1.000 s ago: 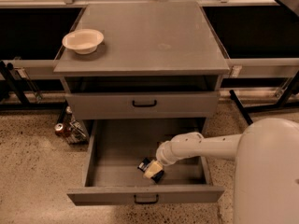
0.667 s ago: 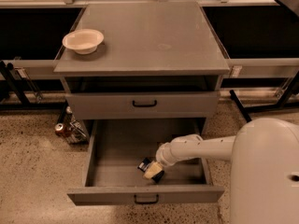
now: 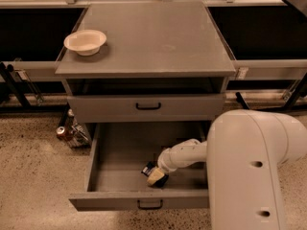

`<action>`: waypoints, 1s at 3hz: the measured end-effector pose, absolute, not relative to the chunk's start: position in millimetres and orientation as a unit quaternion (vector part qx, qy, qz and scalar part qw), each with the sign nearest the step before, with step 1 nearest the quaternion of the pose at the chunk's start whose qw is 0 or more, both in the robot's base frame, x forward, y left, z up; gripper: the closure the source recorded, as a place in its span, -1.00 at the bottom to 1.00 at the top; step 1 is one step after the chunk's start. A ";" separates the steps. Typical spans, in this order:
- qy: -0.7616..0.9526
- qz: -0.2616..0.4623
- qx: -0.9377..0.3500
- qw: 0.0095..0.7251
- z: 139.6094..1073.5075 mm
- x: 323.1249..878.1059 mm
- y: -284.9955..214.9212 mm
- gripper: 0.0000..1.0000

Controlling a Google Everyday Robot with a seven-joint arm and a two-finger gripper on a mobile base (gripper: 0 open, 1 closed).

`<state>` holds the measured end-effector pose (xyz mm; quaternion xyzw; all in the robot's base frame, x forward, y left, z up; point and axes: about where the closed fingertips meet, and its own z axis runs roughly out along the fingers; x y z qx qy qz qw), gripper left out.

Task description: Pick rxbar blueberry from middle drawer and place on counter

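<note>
The middle drawer (image 3: 110, 147) is pulled open at the bottom of the grey cabinet. My white arm reaches down into it from the right. The gripper (image 3: 154, 175) is low over the drawer floor near the front middle, with a pale fingertip showing. A small dark packet, the rxbar blueberry (image 3: 148, 168), lies right at the gripper, partly hidden by it. I cannot tell whether the gripper touches or holds it. The counter (image 3: 158, 37) is the flat grey top slab above.
A white bowl (image 3: 85, 41) sits on the counter's left side. The drawer above (image 3: 147, 106) is closed. Cans and a small rack (image 3: 69, 131) stand on the speckled floor left of the cabinet. My large white arm housing (image 3: 254, 171) fills the lower right.
The arm housing has swung further into the lower right of the view. The gripper has moved a little lower over the dark packet in the drawer.
</note>
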<state>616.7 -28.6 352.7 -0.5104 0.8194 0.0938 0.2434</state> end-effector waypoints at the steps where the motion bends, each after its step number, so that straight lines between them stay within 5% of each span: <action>1: 0.823 0.086 -0.508 0.240 345.9 617.5 -29.8 -0.64; 3: 0.825 0.083 -0.506 0.239 355.7 617.9 -30.5 0.46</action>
